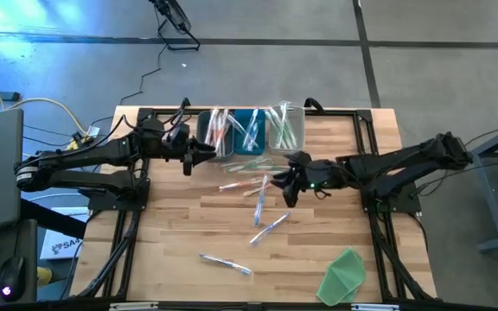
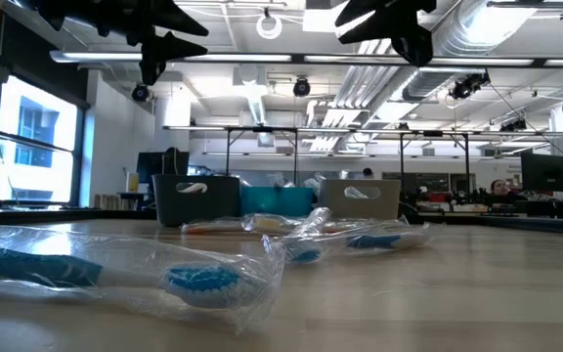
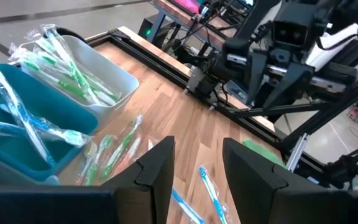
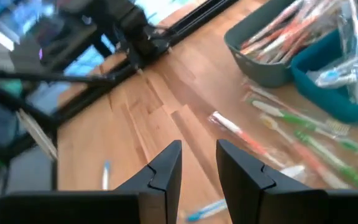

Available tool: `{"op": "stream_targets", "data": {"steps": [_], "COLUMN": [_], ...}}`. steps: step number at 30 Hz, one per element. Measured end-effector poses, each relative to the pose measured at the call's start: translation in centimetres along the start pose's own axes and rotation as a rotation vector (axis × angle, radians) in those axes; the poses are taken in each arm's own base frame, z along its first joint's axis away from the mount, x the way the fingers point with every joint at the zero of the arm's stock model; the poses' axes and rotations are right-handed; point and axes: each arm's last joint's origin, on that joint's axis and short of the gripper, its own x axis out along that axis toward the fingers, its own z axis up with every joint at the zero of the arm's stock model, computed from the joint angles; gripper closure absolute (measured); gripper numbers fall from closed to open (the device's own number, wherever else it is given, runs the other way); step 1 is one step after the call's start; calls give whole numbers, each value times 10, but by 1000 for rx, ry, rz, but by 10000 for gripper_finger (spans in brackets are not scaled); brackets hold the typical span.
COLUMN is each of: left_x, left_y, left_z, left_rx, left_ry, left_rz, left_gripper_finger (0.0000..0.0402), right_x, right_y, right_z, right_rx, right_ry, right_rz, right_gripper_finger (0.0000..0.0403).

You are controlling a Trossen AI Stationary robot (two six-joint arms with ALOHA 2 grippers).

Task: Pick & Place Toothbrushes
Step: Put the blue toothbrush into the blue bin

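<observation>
A wooden table [image 1: 188, 229] seen from above fills the centre of the frame. Along its top edge sit three small bins in a row: a dark grey bin [image 1: 215, 131] with pink and orange toothbrushes, a teal bin [image 1: 249, 130] with blue ones, and a pale grey bin [image 1: 285, 126] with green ones.

More wrapped toothbrushes [image 1: 247, 183] lie scattered on the wood just below the bins, near the middle of the frame. A blue one [image 1: 226, 263] lies alone toward the bottom centre. A folded green cloth [image 1: 344, 275] rests at the lower right.

The left gripper [image 1: 204, 154] reaches in from the left edge and hovers beside the dark grey bin. Its wrist view shows the fingers [image 3: 157, 167] parted, with nothing between them.

The right gripper [image 1: 282, 185] comes in from the right and hangs above the scattered toothbrushes. Its fingers [image 4: 166, 165] stand slightly apart, also empty.
</observation>
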Motion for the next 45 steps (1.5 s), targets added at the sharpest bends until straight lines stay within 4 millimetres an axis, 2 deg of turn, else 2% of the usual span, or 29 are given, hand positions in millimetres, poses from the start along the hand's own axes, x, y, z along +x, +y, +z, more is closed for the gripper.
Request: {"op": "stream_targets", "data": {"steps": [5, 9, 12, 16, 20, 27, 33, 37, 45], "left_x": [0, 0, 0, -1, -1, -1, -1, -1, -1], "left_y": [1, 3, 5, 7, 7, 7, 7, 7, 7], "left_z": [0, -2, -4, -5, -6, -6, -6, -6, -6], "left_rx": [-1, 1, 7, 8, 9, 9, 17, 17, 17], "left_ry": [-10, 0, 14, 18, 20, 18, 18, 18, 18], "left_rz": [29, 69, 107, 143, 154, 158, 158, 159, 159], "left_gripper_finger": [268, 268, 268, 268, 268, 268, 268, 268, 268], "right_x": [8, 3, 7, 24, 47, 77, 96, 111, 133], "right_y": [11, 25, 33, 42, 38, 10, -6, -12, -13], "right_z": [-10, 0, 14, 26, 29, 8, -9, -20, -36], "right_rx": [90, 110, 120, 57, 107, 309, 378, 434, 430], "right_ry": [-95, -207, -255, -270, -247, -73, 31, 109, 206], "right_rz": [-69, -94, -107, -151, -224, -373, -472, -481, -431], "right_gripper_finger": [315, 343, 378, 398, 400, 401, 401, 401, 401]}}
